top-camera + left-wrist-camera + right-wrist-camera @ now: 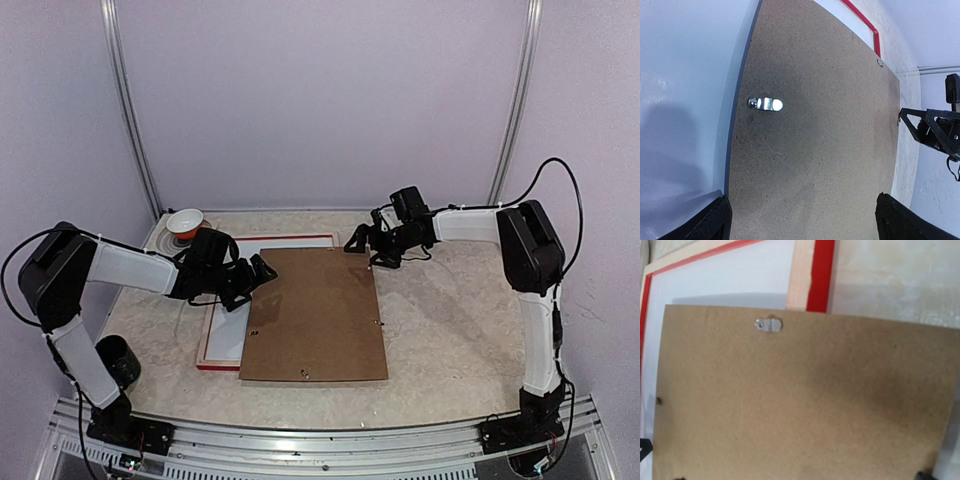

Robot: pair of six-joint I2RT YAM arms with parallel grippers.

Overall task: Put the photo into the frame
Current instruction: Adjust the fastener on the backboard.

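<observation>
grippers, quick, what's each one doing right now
left gripper: open, holding nothing, above the backing board
right gripper: open, holding nothing

The flat brown rectangular backing board (315, 315) is seen as matt, finely speckled fibreboard—its small turn tab (766, 104) as bright polished metal. The large rectangular frame (820, 275) is finished in glossy red beside a strip of pale, bare wood.
</observation>
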